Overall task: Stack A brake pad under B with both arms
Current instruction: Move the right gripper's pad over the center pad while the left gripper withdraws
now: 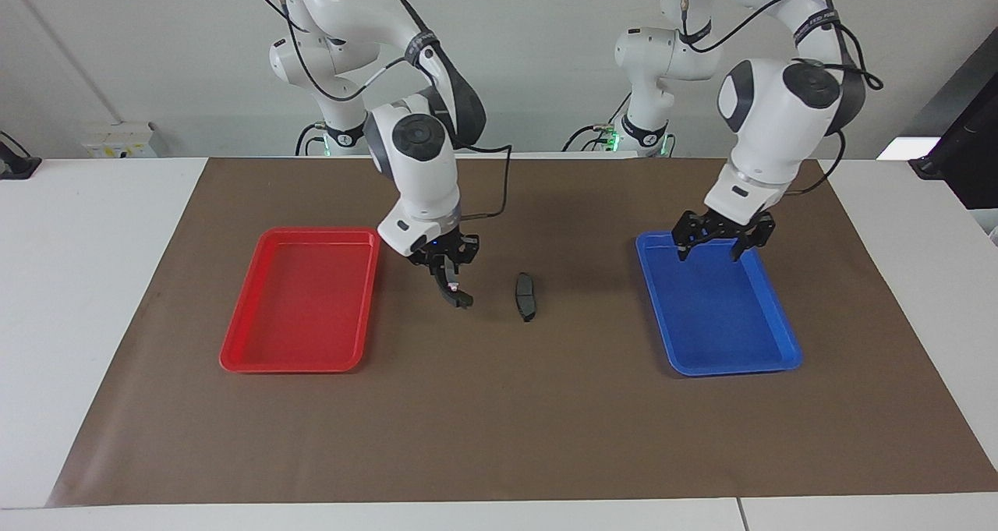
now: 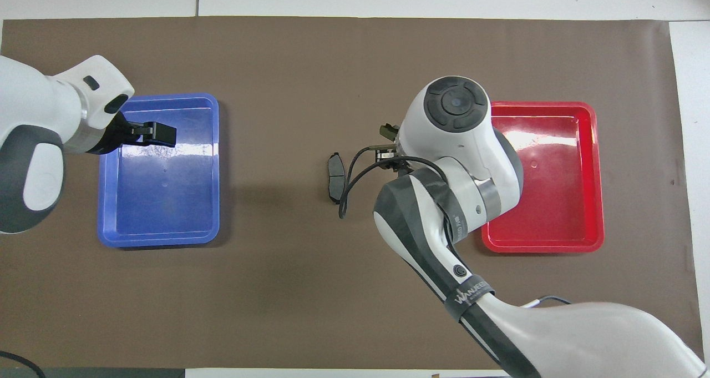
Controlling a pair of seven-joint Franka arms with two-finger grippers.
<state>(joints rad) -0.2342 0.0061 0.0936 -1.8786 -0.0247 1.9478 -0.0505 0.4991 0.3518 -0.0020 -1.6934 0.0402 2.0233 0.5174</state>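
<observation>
The A brake pad (image 1: 528,295), a short dark grey oblong, lies flat on the brown mat midway between the two trays (image 2: 336,177). My right gripper (image 1: 448,278) hangs just above the mat between the red tray and the pad. It is shut on B (image 1: 459,296), a black curved piece with a pale spot, which dangles from the fingertips. In the overhead view the right arm's wrist covers most of that gripper and B. My left gripper (image 1: 709,251) stands open and holds nothing, raised over the blue tray (image 2: 158,134).
A red tray (image 1: 296,320) (image 2: 554,200) lies toward the right arm's end of the mat, a blue tray (image 1: 725,320) (image 2: 161,211) toward the left arm's end. Neither holds anything. The brown mat (image 1: 499,422) covers the white table.
</observation>
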